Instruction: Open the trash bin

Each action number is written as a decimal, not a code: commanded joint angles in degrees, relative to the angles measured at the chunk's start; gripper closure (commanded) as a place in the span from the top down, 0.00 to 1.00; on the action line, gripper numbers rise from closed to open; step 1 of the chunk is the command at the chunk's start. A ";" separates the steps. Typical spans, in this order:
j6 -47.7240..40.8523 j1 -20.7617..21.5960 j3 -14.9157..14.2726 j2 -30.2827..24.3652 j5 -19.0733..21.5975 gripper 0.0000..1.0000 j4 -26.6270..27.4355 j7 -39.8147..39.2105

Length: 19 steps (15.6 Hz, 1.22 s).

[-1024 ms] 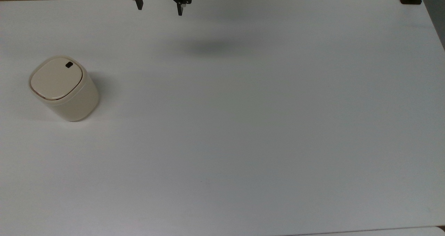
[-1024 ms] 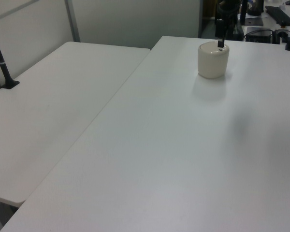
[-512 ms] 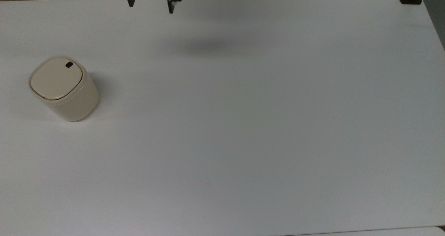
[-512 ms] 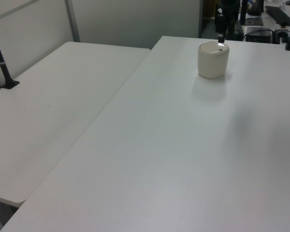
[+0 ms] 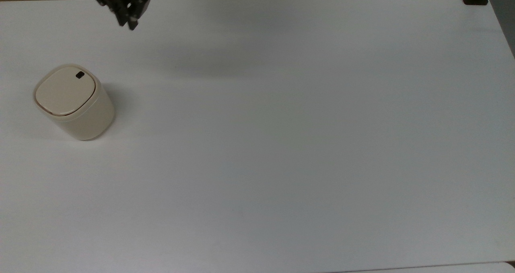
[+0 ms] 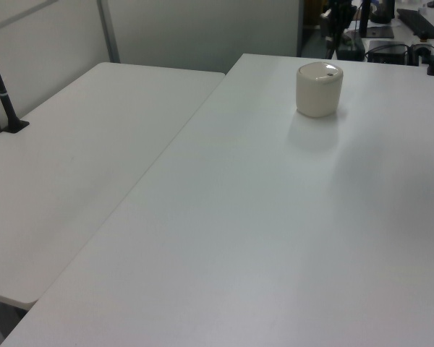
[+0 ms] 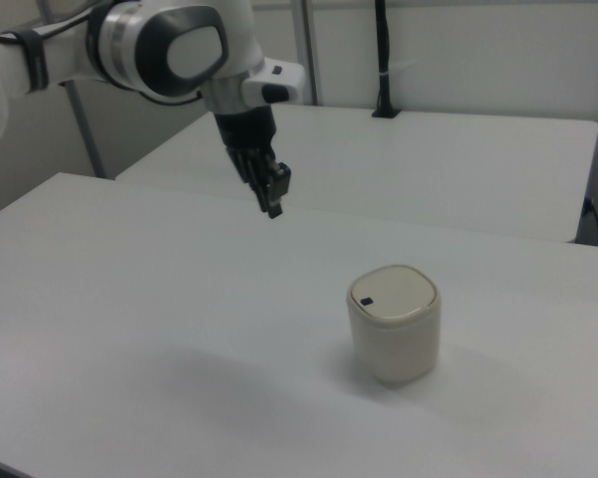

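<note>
One gripper (image 5: 129, 23) is hanging above the table (image 5: 281, 144) near its far edge in the top view, fingers drawn together and gripping nothing. It is sitting well apart from the trash bin (image 5: 72, 102), which is standing upright near the table's left edge in the top view, lid down. The approach looks to be the step in hand. The next move is calling for lining up over the small black button (image 5: 80, 75) and pressing down.

The gripper (image 5: 129, 23) has shifted toward the top view's left along the table's far edge, from near the centre to a point closer to the trash bin (image 5: 74, 102). Its fingers, previously spread wide apart, now sit together. It has also turned about its axis.
</note>
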State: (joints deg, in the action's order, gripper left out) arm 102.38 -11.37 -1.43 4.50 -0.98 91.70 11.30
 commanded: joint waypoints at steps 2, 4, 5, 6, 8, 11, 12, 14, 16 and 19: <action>8.51 -2.77 -0.32 5.60 0.19 0.15 -1.35 4.35; 12.39 -4.18 -0.41 7.44 0.10 0.12 -1.26 4.35; 13.19 -4.45 -0.67 8.41 -0.16 0.11 -1.34 4.35; 13.89 -4.62 -1.20 9.29 -1.12 0.11 -1.35 4.35; 16.26 -4.80 -1.55 11.05 -2.01 0.10 -1.26 4.35; 18.90 -5.59 -1.91 14.39 -4.20 0.07 -1.17 4.35; 19.34 -5.59 -1.91 15.27 -4.99 0.07 -1.17 4.35; 19.96 -5.77 -1.91 16.15 -5.44 0.05 -1.08 4.35; 20.23 -6.30 -1.91 17.55 -5.96 0.05 -0.91 4.35; 20.32 -6.30 -1.91 18.27 -6.84 0.05 -0.20 4.26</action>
State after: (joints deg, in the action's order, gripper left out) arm 122.01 -17.41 -3.20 21.01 -6.20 91.14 14.71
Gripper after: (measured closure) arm 0.947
